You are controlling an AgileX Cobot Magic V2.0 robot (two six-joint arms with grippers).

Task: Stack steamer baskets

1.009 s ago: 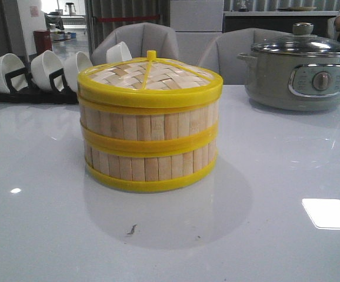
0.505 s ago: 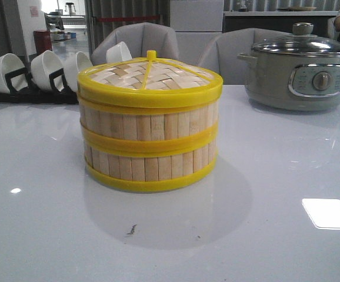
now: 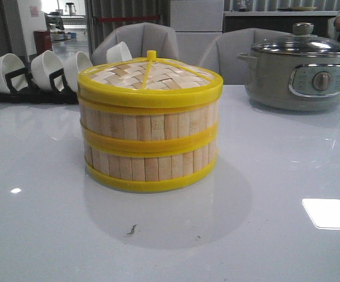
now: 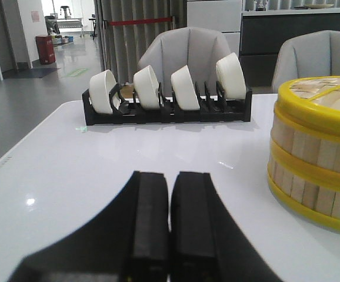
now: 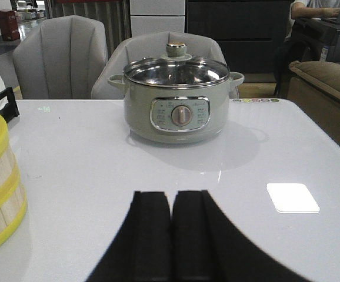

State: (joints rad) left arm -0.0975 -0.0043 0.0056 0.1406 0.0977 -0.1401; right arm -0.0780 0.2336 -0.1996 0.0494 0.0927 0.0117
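Stack looks done. Two steamer baskets (image 3: 149, 147) sit one on top of the other at the middle of the tabletop (image 3: 276, 235), rims lined up, no visible tilt or offset from the front view. Woven lid (image 3: 149, 76) with the yellow knob is seated on the upper basket, flush all round as far as I can see.

Left end effector (image 4: 170, 223): fingers pressed together, holding nothing, low over the tabletop, stack off to one side and well apart from it. Right end effector (image 5: 171, 229): same, fingers together, empty, facing the grey cooking pot (image 5: 177, 106). Neither arm shows in the front view, so both sit clear of the stack.

Layout from the front view, clock centred on the stack: cooking pot at about 2 o'clock near the far edge, black rack of white bowls (image 3: 35, 76) at about 10 o'clock. Both well apart from the baskets.

Judgement: nothing left to place; no loose basket visible in any view. Remaining work, if any, is just parking the arms. Can't confirm how the baskets nest inside, since the lid hides that.
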